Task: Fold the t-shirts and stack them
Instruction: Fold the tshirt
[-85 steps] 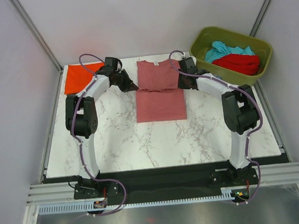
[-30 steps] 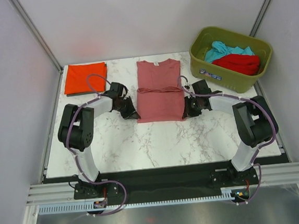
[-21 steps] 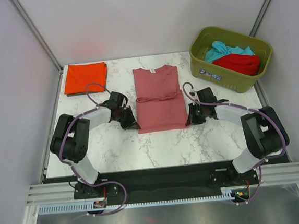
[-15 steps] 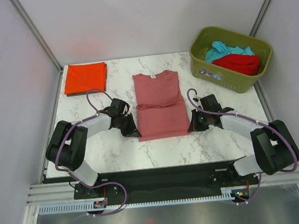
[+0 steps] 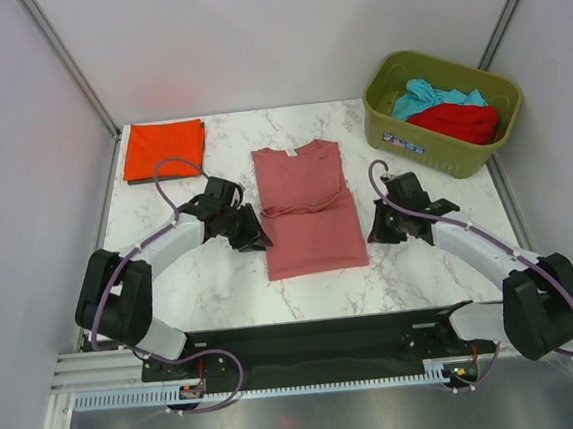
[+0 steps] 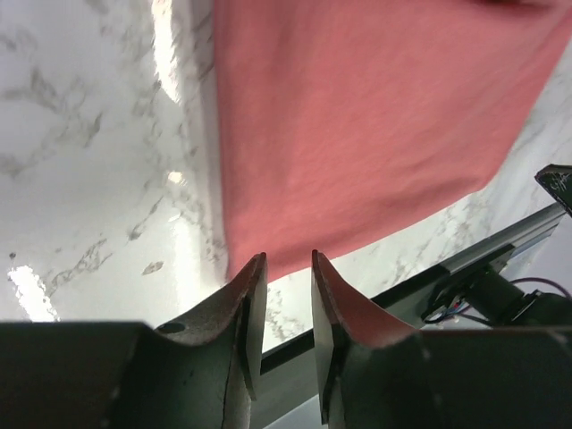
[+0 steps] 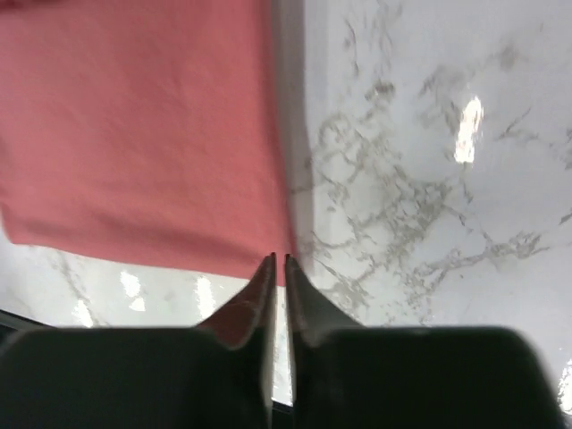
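Marble table. Dusty pink t-shirt, flat at the table's centre, its lower part folded. Olive-green bin, far right corner, holding a red t-shirt and a teal t-shirt. Orange-red t-shirt, folded, far left corner. Left gripper, jaws apart, empty, at the pink shirt's near left corner. Right gripper, jaws a slit apart, at its near right corner.

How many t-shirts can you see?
4. A dusty pink cloth t-shirt lies centrally, a folded orange-red one far left, and a teal one and a bright red one sit in the olive-green plastic bin. More may hide underneath.
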Available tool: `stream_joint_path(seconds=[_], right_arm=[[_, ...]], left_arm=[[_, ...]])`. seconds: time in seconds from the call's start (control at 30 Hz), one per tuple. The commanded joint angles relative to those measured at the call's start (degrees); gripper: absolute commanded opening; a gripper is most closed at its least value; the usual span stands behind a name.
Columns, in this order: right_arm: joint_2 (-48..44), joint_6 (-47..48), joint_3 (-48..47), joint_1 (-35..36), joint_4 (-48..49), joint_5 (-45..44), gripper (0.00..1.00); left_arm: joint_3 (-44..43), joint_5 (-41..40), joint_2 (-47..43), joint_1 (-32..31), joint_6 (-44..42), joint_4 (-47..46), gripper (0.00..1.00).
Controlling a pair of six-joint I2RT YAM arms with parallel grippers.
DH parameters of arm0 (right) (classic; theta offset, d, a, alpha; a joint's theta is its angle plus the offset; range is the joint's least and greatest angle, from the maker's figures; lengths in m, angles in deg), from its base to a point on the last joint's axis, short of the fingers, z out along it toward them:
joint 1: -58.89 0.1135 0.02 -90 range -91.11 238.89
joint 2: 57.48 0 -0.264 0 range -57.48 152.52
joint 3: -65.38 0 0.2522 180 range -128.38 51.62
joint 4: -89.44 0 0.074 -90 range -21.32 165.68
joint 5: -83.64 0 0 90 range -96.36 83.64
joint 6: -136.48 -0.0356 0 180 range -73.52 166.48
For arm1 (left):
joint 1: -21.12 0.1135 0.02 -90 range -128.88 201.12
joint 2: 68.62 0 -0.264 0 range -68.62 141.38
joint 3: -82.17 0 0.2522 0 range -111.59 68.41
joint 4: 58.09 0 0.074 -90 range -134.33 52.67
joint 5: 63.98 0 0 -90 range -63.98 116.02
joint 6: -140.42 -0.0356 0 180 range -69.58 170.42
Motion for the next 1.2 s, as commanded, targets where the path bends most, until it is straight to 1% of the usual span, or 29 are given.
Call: stream_joint_path(seconds=[0.0,0.03,0.07,0.17,0.23,0.33,0.43,0.5,0.7,0.83,0.87,1.0,1.17], right_arm=[[-0.05,-1.92,-6.60,1.45,1.07,-2.19,0.08],[1.70,-1.92,-7.23,1.98,3.52,-2.01,0.00],[2.67,-2.01,-7.84,2.59,4.50,-2.09,0.00],[7.50,-2.10,-11.97,5.32,6.70,-3.49,0.00],[11.18,-2.18,-14.87,7.16,8.36,-4.38,0.00],[17.07,-1.13,-19.52,8.22,8.20,-4.64,0.00],[20.95,-0.34,-23.31,8.22,7.76,-6.13,0.00],[22.71,0.10,-25.67,8.22,7.67,-7.36,0.00],[31.75,1.86,-32.79,8.22,6.71,-8.51,0.00],[35.19,3.18,-37.37,8.22,6.27,-10.62,0.00],[35.81,3.44,-38.25,8.14,6.27,-11.40,0.00],[39.06,3.79,-42.29,7.79,5.57,-12.03,0.00],[38.19,4.06,-42.48,7.78,4.69,-13.78,0.00]], left_arm=[[-5.49,-2.16,2.46,0.11,-0.46,0.65,0.34],[-6.46,-1.99,3.69,0.02,-0.46,0.65,0.32],[-8.12,-1.81,6.05,0.02,-0.63,0.65,0.29],[-10.94,-3.12,8.00,-0.07,-0.81,0.65,0.25],[-13.14,-4.00,9.49,-0.07,-0.90,0.56,0.25],[-16.47,-4.97,12.48,-0.07,-1.16,0.65,0.24],[-18.24,-5.49,14.85,-0.07,-0.82,0.74,0.24],[-18.95,-7.34,15.56,-0.07,-0.11,0.65,0.24],[-23.34,-9.36,19.87,0.81,0.42,0.82,0.24],[-25.89,-10.33,21.89,2.21,0.68,0.82,0.24],[-27.03,-11.64,22.42,2.65,0.68,0.82,0.25],[-29.32,-12.18,25.49,4.15,1.03,1.00,0.25],[-30.64,-13.67,24.45,4.94,0.51,1.26,0.26]])
